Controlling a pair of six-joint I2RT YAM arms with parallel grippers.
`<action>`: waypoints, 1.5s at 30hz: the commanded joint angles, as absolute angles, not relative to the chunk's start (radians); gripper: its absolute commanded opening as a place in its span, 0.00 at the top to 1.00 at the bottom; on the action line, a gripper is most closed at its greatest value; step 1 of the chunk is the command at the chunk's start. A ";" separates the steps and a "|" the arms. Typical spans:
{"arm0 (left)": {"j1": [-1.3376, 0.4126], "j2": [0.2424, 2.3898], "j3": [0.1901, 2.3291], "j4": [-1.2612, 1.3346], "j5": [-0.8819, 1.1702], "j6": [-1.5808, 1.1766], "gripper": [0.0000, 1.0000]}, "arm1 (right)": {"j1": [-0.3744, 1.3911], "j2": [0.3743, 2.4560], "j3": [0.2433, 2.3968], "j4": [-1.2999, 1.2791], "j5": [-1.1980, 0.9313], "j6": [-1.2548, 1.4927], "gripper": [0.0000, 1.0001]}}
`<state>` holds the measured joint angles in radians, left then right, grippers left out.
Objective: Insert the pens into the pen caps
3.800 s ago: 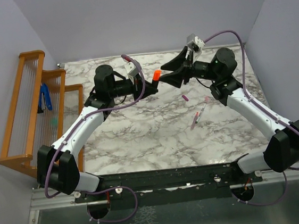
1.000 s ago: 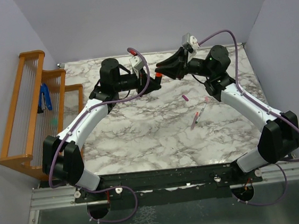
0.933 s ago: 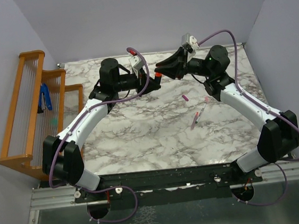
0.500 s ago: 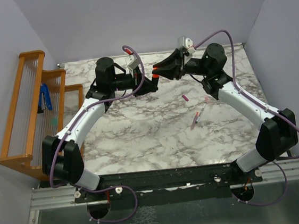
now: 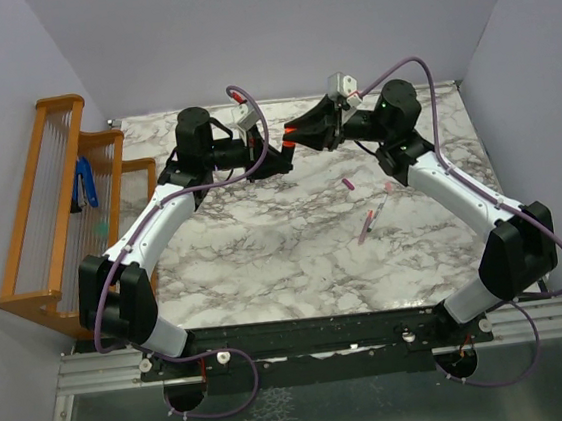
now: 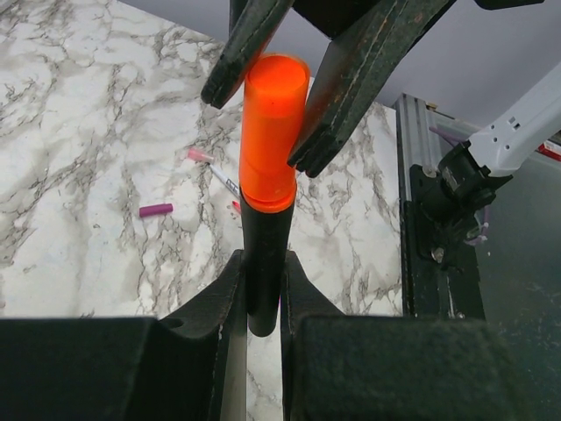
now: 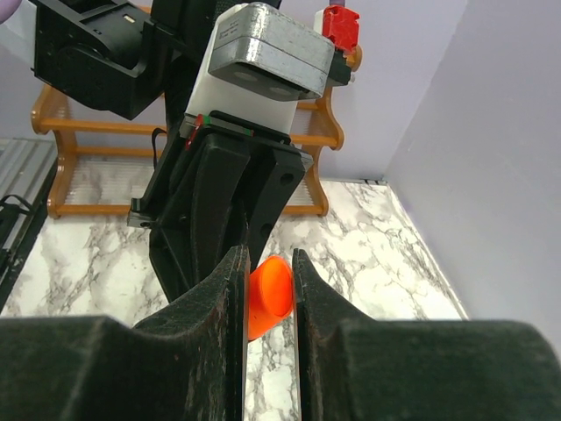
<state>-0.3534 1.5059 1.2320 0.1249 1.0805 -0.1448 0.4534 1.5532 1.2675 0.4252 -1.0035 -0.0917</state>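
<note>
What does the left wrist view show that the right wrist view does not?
Only the left wrist view: the black marker clamped in the left end effector, plus the magenta cap and thin pens lying on the marble table. Only the right wrist view: the wooden rack behind the left arm. Both: the orange cap pinched by the right end effector.

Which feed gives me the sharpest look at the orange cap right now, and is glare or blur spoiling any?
Left wrist view: orange cap and black marker crisp, evenly lit, no glare; near fingers dark and soft. Right wrist view: cap partly hidden between soft, dark foreground fingers. Top view: sharp, mild shadows, but the cap is tiny.
</note>
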 commanded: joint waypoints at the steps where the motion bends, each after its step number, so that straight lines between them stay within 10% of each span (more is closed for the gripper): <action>1: -0.327 1.393 1.363 0.548 0.962 -0.141 1.00 | 0.549 1.677 1.106 -0.049 -1.242 -0.060 0.99; 45: -0.300 1.367 1.494 0.704 0.880 -0.167 1.00 | 0.684 1.843 0.918 0.108 -1.247 0.010 0.99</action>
